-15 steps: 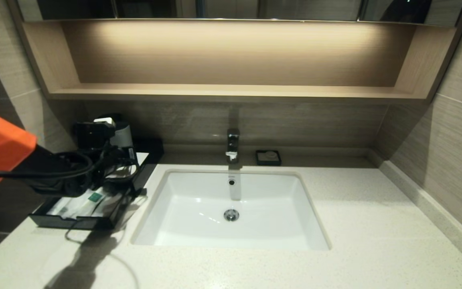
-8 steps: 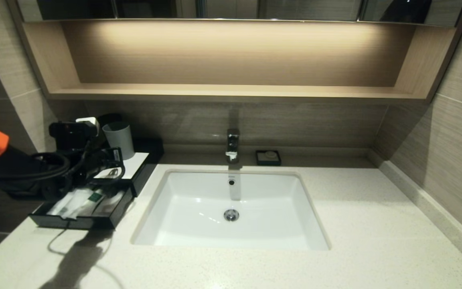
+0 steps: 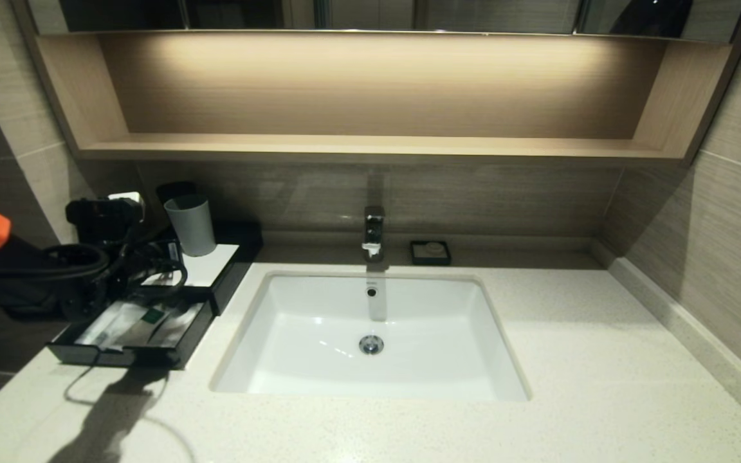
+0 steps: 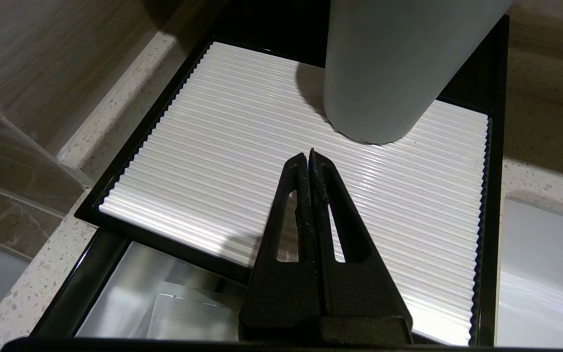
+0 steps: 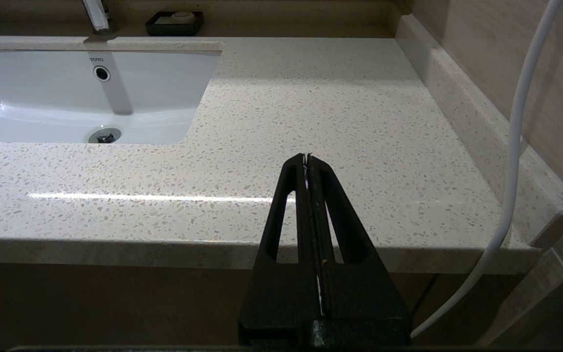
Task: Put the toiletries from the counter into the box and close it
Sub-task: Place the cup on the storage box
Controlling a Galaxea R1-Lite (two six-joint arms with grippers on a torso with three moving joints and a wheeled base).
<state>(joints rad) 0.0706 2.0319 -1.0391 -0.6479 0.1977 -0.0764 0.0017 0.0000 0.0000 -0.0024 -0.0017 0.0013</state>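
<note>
My left gripper [image 4: 309,155] has slid back toward the left, fingers pressed together and empty, over the box [image 3: 232,273]. Toiletries [image 3: 142,321] lie in its pulled-out drawer, long axes running front to back. Right gripper [image 5: 307,157] parked, closed.

The right gripper [image 5: 308,159] hangs at the front edge of the counter [image 5: 311,107], its jaws pressed together and empty. The white sink [image 5: 66,98] is set into the counter; a faucet [image 5: 97,14] and black soap dish [image 5: 174,22] stand behind it. A white cable [image 5: 516,161] hangs near the side wall.
</note>
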